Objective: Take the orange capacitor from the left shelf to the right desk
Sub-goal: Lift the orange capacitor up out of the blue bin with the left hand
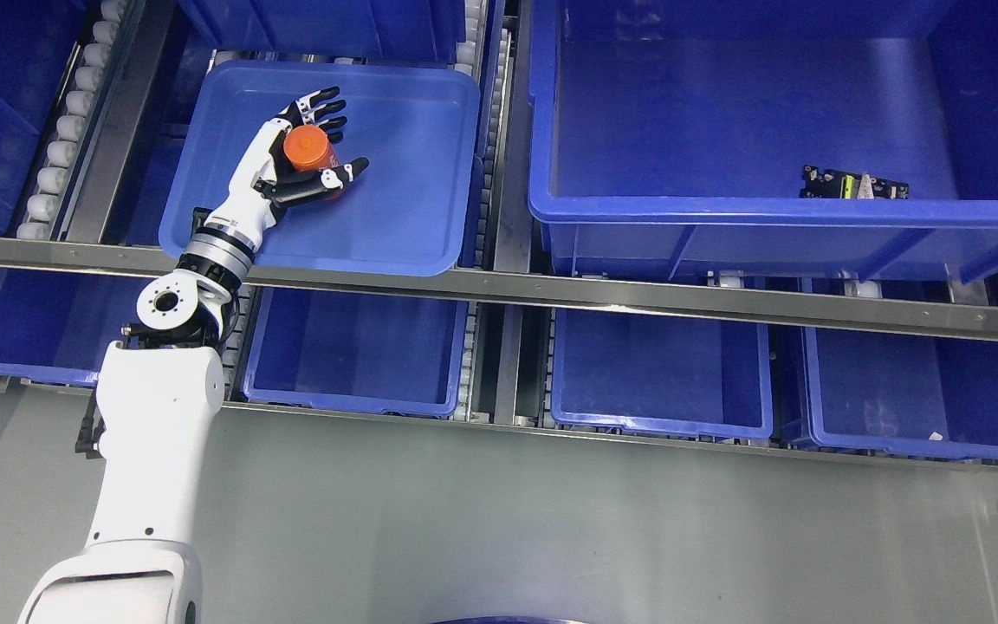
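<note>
Setting: steel roller shelving (499,290) stocked with blue bins on two levels, grey floor below.
Landmark: shallow blue tray (395,225) on the upper level, left part of the rack.
Left hand (304,160): over the tray's left half — fingers still open beside the orange capacitor (307,147), thumb across its lower right.
Capacitor: inside the palm, its long axis appears to run from upper left to lower right.
Key relation: nothing to reach for — but the left hand has yet to close on it; judged next, close, lift clear of the tray, then carry rightward.
Large bin (724,217): right of the tray, holding a small circuit part (854,185).

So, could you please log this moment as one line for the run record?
phase: grasp | left hand: still open at capacitor over tray | right hand: out of view | large bin: small part inside
</note>
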`<state>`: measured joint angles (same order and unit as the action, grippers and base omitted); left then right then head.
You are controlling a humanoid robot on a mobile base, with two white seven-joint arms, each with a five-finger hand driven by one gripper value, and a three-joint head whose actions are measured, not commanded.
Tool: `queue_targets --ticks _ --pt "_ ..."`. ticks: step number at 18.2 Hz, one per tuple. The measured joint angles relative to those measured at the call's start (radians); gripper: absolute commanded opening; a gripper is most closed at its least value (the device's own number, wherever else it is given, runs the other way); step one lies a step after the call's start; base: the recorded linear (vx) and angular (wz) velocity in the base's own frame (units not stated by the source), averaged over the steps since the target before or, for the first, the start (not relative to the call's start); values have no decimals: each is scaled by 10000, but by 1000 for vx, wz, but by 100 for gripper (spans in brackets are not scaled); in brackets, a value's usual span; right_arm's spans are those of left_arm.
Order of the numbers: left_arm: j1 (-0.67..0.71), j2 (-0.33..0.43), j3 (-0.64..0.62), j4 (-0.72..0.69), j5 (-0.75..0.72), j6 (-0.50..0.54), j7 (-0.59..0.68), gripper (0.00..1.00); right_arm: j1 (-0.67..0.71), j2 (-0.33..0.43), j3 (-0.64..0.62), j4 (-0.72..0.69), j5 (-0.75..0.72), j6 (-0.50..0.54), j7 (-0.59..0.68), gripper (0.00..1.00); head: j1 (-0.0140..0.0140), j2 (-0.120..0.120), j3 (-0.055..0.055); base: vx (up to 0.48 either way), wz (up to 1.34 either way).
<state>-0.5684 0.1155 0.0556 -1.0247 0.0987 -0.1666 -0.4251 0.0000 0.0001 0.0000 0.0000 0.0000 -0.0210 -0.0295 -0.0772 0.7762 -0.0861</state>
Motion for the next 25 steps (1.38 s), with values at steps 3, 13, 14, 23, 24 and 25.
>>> queue_targets --ticks 3,13,14,23,24,25 --pt "-14 -40 41 44 0 22 -31 55 0 0 0 0 0 25 1 100 0 0 0 0 0" --pt "67 -181 729 140 6 -332 -587 3 0 0 0 0 0 -20 2 100 0 0 0 0 0" --pt "77 -201 817 146 8 -423 -624 0 0 0 0 0 0 -21 2 100 0 0 0 0 0" --pt "91 -705 1422 -526 860 -1780 -586 0 0 0 0 0 0 -28 4 100 0 0 0 0 0" --pt "87 -754 1412 -737 1080 -2039 -317 0 0 0 0 0 0 -28 4 100 0 0 0 0 0" --pt "79 -789 1381 -915 1255 -2279 222 1 0 0 0 0 0 -29 4 100 0 0 0 0 0"
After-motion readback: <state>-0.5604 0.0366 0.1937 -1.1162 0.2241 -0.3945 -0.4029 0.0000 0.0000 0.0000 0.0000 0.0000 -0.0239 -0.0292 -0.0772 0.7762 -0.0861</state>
